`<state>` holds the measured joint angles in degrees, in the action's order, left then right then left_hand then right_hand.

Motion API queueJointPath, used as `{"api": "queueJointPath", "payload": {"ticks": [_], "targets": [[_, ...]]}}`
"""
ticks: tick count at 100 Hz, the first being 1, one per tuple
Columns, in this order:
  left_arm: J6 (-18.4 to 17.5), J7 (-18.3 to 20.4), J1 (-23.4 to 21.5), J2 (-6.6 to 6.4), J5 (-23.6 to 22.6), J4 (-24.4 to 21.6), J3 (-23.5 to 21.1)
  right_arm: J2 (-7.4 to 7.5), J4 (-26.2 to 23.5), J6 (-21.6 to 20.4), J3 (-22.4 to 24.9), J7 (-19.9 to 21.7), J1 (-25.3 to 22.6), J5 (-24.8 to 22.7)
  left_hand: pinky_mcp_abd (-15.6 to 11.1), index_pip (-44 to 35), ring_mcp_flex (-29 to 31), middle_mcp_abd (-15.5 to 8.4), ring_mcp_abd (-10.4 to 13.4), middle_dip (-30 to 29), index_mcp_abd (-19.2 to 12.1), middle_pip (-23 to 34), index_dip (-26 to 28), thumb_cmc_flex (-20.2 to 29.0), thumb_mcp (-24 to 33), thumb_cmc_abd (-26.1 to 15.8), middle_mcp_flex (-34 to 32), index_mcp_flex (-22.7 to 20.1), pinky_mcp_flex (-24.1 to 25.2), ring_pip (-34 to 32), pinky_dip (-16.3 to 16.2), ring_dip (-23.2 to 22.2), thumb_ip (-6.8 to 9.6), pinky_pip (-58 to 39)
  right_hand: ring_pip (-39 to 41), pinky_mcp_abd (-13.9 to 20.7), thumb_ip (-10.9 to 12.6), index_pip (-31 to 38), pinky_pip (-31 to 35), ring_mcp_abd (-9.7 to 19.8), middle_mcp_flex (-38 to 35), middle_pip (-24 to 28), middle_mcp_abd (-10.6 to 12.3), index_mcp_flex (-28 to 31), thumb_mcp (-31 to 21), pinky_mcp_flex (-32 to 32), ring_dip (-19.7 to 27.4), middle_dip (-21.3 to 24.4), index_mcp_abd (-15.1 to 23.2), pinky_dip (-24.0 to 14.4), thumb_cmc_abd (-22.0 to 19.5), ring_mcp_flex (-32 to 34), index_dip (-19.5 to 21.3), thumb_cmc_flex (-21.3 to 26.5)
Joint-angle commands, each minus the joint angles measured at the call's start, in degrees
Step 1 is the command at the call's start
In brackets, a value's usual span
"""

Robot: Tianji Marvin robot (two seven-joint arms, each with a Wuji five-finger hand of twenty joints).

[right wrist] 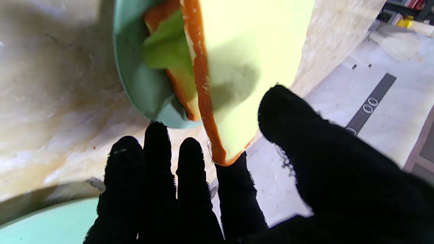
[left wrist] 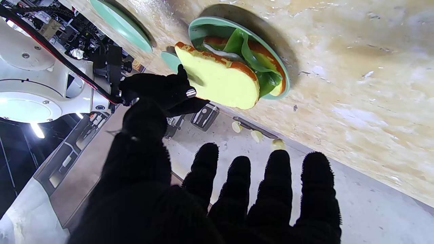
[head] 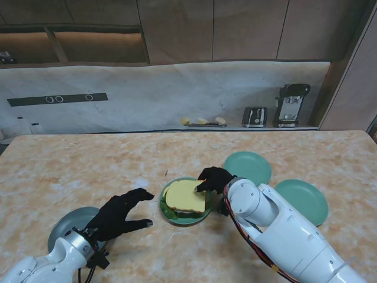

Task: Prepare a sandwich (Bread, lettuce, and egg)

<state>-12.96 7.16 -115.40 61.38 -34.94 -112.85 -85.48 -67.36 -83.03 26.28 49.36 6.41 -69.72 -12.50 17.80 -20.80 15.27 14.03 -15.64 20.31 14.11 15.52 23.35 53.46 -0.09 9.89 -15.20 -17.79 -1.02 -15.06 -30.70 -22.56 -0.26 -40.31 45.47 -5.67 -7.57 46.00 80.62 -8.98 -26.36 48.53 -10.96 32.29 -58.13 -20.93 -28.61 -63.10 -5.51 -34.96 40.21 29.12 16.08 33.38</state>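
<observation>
The right hand (head: 215,178) pinches the right edge of the top bread slice (head: 185,196), thumb over its pale face and a finger under the crust, as the right wrist view shows; the other fingers (right wrist: 159,162) reach past the plate rim. That slice sits tilted on the stack, its held edge lifted, over lettuce (left wrist: 252,59) and a lower bread slice (left wrist: 217,42) with a white strip, probably egg, between them. All of this lies on a green plate (head: 168,217) at the middle of the marbled bench (head: 88,165). The left hand (head: 121,215) hovers to the plate's left, nearer to me, palm turned sideways, fingers spread and holding nothing, apart from the plate. Just beside its wrist lies a grey plate (head: 65,227). Two more green plates lie to the right: one (head: 250,167) just behind the right hand, another (head: 305,199) farther right. A toaster (head: 254,116) stands at the back wall.
</observation>
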Motion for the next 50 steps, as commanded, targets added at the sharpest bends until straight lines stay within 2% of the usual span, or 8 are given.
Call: {"api": "queueJointPath", "payload": {"ticks": [1,11,19,32,42,50], "targets": [[0.27,0.64,-0.22,0.18,-0.01,-0.02,0.12,0.36,-0.38,1.21,-0.52,2.03,0.13,-0.19,-0.46,-0.31,-1.33,-0.47,1.24,0.38,-0.74,0.26,-0.09,0.44,-0.65,-2.35,1.44,-0.97,0.52,0.06,-1.45,0.34,-0.55,-0.79,-2.06,1.15,1.05,-0.82,-1.99,-0.17,1.63,-0.82,1.10,0.02,1.29,1.81,1.85,39.59,1.42,-0.37,-0.58,-0.86,0.63,-1.73],[0.25,0.74,-0.22,0.16,0.02,0.01,0.08,0.78,-0.12,0.69,-1.02,2.98,0.51,-1.30,-0.46,-0.39,-1.22,-0.58,1.19,0.36,-0.62,0.21,-0.08,0.42,-0.65,-2.32,1.44,-1.36,0.48,0.03,-1.45,0.34,-0.56,-0.81,-6.70,-0.01,1.13,-3.18,-9.36,0.53,3.50,-3.19,1.36,-3.01,2.83,7.20,3.99,40.92,1.56,2.37,-0.21,-4.78,-0.23,-2.45],[0.33,0.81,-0.12,0.15,0.06,0.09,0.10,1.18,0.17,-0.14,-1.65,3.79,0.97,-2.74,-0.46,-0.29,-1.24,-0.70,1.21,0.36,-0.64,0.20,-0.14,0.34,-0.68,-2.37,1.48,-1.39,0.47,0.06,-1.44,0.35,-0.57,-0.80,-9.52,1.21,1.26,-5.40,-13.19,1.73,8.62,-4.89,1.58,-6.54,3.75,10.48,5.22,41.68,0.71,3.79,-0.49,-9.21,-1.23,-2.86],[0.46,0.90,0.03,0.12,-0.15,0.18,0.15,1.74,1.13,-2.87,-2.49,4.58,1.75,-5.40,-0.40,-0.24,-1.23,-0.67,1.25,0.35,-0.81,0.16,-0.15,0.32,-0.68,-2.41,1.49,-1.34,0.43,0.06,-1.44,0.35,-0.57,-0.79,-14.18,2.26,1.65,-7.72,-22.10,3.50,16.47,-7.18,2.47,-17.94,5.70,17.30,7.74,43.40,2.07,7.79,-2.30,-16.04,-2.95,-4.19],[0.50,0.94,0.11,0.11,-0.23,0.22,0.20,1.76,1.84,-4.62,-2.46,4.30,2.00,-6.01,-0.42,-0.23,-1.20,-0.67,1.30,0.35,-0.86,0.16,-0.15,0.35,-0.66,-2.41,1.44,-1.30,0.45,0.06,-1.44,0.34,-0.56,-0.79,-16.30,2.36,1.77,-7.43,-25.90,4.23,16.73,-11.65,2.84,-24.21,7.08,18.91,9.07,45.73,3.88,9.54,-3.30,-17.68,-4.27,-4.71],[0.66,1.05,0.16,0.09,-0.25,0.22,0.22,1.83,2.19,-6.31,-2.24,4.10,2.01,-6.56,-0.40,-0.24,-1.18,-0.81,1.26,0.36,-0.86,0.15,-0.14,0.34,-0.67,-2.39,1.59,-1.25,0.44,0.05,-1.44,0.34,-0.57,-0.78,-17.19,2.38,1.86,-6.79,-27.55,4.65,16.59,-14.46,3.18,-25.90,7.98,19.58,9.60,46.88,4.67,10.14,-3.99,-18.30,-4.80,-5.28]]}}
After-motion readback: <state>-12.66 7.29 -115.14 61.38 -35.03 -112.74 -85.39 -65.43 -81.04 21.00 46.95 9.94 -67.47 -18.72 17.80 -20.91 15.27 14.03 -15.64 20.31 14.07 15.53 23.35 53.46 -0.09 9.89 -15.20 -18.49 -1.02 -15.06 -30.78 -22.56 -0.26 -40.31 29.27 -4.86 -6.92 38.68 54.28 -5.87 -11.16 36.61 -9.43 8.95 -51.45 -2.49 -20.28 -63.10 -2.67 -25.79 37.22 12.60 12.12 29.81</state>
